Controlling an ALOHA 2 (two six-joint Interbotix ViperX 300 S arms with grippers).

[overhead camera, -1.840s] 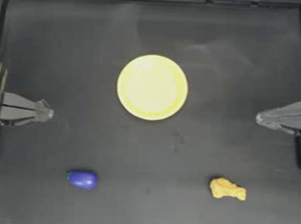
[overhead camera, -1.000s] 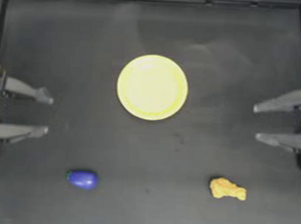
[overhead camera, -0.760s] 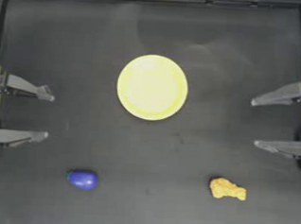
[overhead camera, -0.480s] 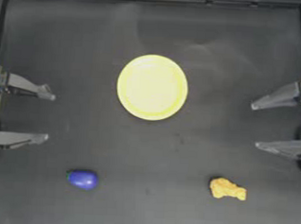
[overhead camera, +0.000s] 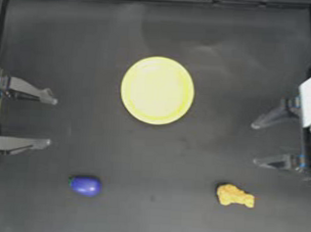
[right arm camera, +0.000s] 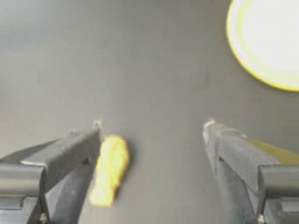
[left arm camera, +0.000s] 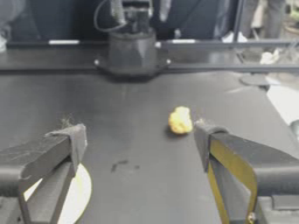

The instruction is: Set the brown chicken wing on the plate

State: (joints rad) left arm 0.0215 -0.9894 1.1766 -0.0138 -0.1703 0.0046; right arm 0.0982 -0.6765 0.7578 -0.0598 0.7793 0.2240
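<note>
Golden and lumpy, the brown chicken wing (overhead camera: 235, 195) is being shown lying at the near edge of the dark table (overhead camera: 70, 45), right of centre, with a round blue-purple object (overhead camera: 85, 186) well apart to its left. Farther in, the right gripper (overhead camera: 256, 144) is being held at the right side with jaws spread wide and nothing between them; the left gripper (overhead camera: 50, 122) is being kept at the left side, likewise spread. Beyond, the plate (overhead camera: 158, 90) is being seen near the table's middle.

Right pincer (right arm camera: 152, 131) gapes (brown chicken wing (right arm camera: 109, 169) beside one jaw).
</note>
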